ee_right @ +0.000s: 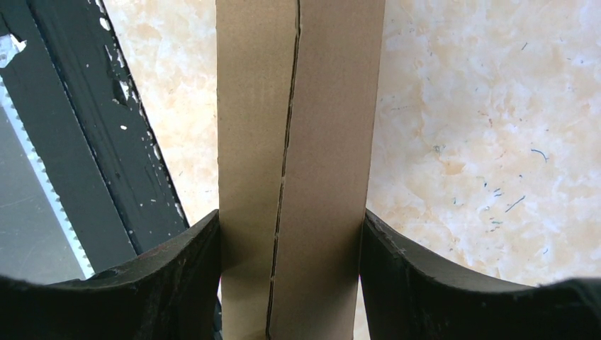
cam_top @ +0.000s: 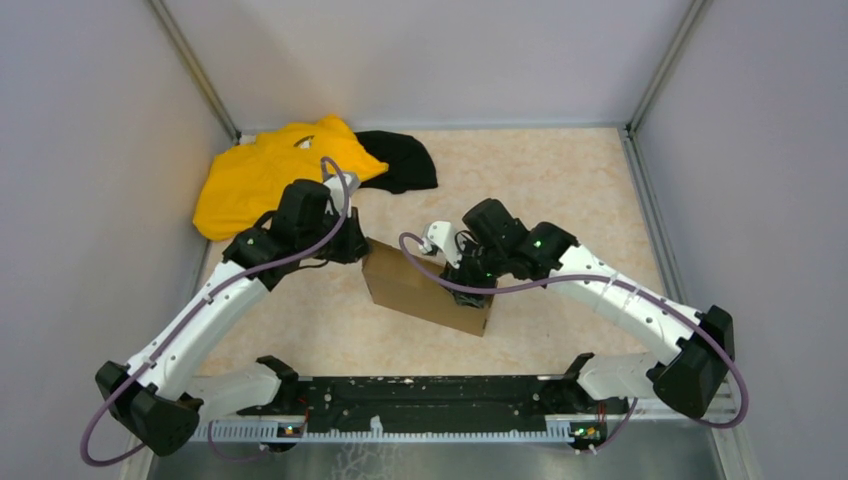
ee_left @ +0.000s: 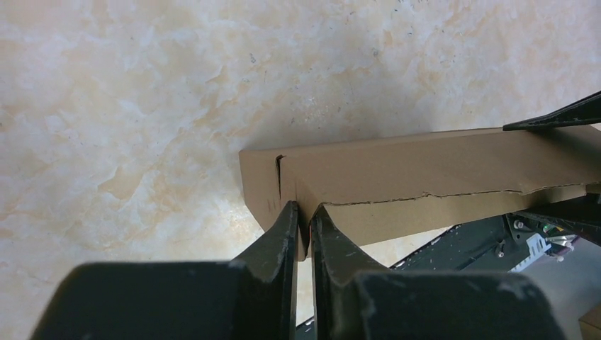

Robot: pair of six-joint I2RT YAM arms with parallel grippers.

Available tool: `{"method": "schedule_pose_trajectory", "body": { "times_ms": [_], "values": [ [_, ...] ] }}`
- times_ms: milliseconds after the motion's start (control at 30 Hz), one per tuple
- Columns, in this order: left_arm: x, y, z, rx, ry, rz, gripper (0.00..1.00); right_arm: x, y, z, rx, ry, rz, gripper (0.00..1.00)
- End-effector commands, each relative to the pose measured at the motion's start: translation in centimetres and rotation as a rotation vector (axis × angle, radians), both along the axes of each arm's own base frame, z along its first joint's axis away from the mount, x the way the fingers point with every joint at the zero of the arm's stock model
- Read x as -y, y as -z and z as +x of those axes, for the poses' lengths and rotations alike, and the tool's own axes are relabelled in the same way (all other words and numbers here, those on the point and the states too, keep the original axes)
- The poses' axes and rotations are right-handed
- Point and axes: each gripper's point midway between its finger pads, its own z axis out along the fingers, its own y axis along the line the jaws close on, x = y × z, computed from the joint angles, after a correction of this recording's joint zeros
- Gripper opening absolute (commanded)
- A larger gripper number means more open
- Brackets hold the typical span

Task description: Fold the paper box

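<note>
Your left claw is pinched together on a thin cardboard edge at the left end of the box. Its two fingers almost touch, with only that edge between them, low in the middle of the left wrist frame. Your right claw is clamped across a wider band of the same box, one finger pressed flat against each side of the cardboard at the bottom of the right wrist frame. A thin ragged line runs up the band between them. In the top view the box sits near the centre of the frame on the marbled table, slanting from upper left to lower right. The left claw is at its upper-left end and the right claw at its lower-right end. Well apart from the box, in the upper left of the frame, a yellow cloth lies crumpled, with a black cloth touching its right edge.
</note>
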Motion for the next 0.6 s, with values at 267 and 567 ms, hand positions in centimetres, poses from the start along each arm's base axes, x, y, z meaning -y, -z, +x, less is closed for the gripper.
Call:
{"method": "schedule_pose_trajectory", "body": {
  "times_ms": [267,567],
  "values": [
    [-0.1,2.3,-3.3,-0.157,0.027,0.022,0.14,-1.4,2.2,3.0,0.064,0.023,-0.018,0.04],
    [-0.5,0.9,-3.6,-0.138,0.019,0.011,0.16,-3.7,1.5,4.4,0.067,-0.047,0.049,0.05]
  ]
}}
